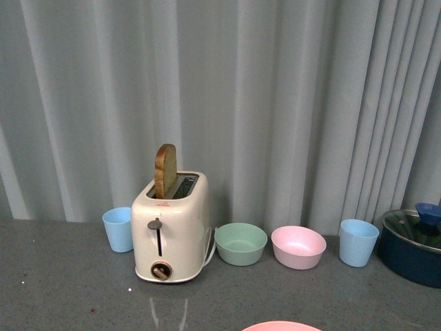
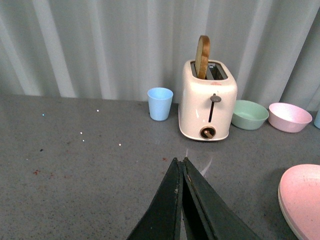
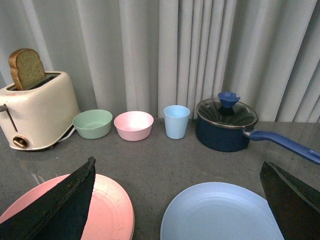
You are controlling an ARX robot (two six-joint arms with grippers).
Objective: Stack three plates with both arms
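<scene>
Lying side by side before the wide-spread right gripper [image 3: 177,162], the round matte pink plate [image 3: 112,210] and light blue plate [image 3: 220,215] seem stiff, light, slippery; pinch a rim. Fingers of the left gripper [image 2: 181,162] touch.

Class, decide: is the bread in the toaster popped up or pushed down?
Popped up: the bread stands well above the slot of the toaster.
</scene>
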